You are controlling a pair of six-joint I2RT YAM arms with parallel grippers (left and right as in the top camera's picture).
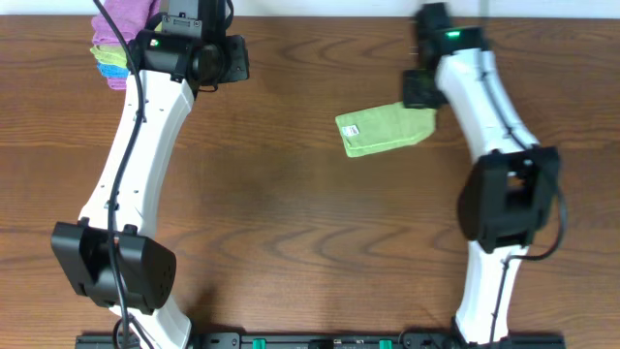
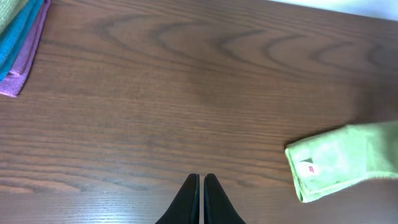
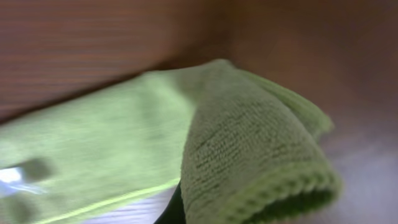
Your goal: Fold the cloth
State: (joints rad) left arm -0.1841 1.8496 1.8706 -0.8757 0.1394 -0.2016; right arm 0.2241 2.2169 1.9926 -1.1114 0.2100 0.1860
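Observation:
The lime-green cloth (image 1: 383, 129) lies folded into a narrow strip right of the table's middle, its white tag (image 1: 352, 127) at the left end. My right gripper (image 1: 423, 97) is at the strip's right end, shut on that end. In the right wrist view this end of the cloth (image 3: 249, 155) curls up over a dark finger (image 3: 173, 210) and hides the jaws. My left gripper (image 2: 201, 179) is shut and empty, hovering over bare wood well left of the cloth (image 2: 345, 158). In the overhead view it sits at the back left (image 1: 232, 60).
A stack of folded purple, blue and green cloths (image 1: 121, 39) sits at the back left corner, beside the left arm; it also shows in the left wrist view's top left (image 2: 18, 43). The table's far edge (image 2: 348, 9) runs just behind.

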